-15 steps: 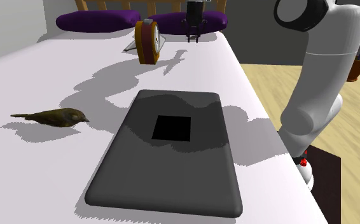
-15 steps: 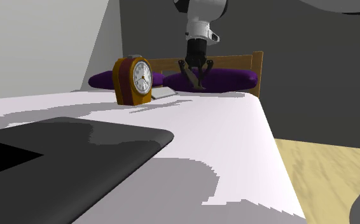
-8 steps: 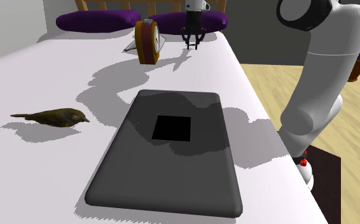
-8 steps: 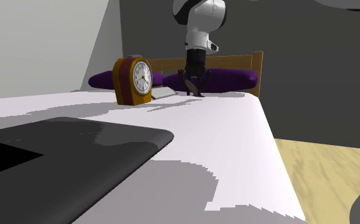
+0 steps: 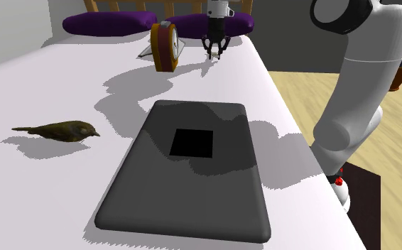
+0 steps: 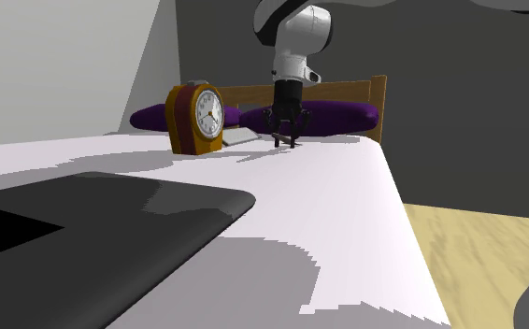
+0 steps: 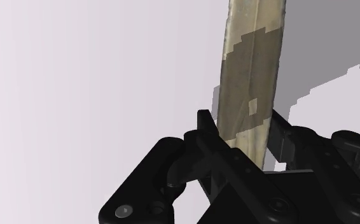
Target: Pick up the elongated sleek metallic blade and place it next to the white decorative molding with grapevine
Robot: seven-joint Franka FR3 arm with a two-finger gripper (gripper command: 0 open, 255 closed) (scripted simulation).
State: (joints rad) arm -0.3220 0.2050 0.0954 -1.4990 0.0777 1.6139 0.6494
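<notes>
Tool (image 7: 242,127) is clenched on the blade (image 7: 252,70): I see both black fingers pressed against the sides of a long, flat, olive-tan strip that runs out past the fingertips. From the shoulder view the tool (image 5: 214,50) hangs straight down, low over the white bed (image 5: 43,78), near its head end and toward the edge on that view's right. I cannot tell whether the blade touches the sheet. Just behind it lie the purple pillows (image 5: 111,21) against the wooden headboard (image 6: 347,91). Near the tool, toward the shoulder view's left, stands an orange clock (image 5: 165,46), with the pale molding (image 6: 241,136) just beside it. Nearer the foot lies a dark grey slab (image 5: 192,185), and a brown bird (image 5: 64,131) sits well apart from it.
</notes>
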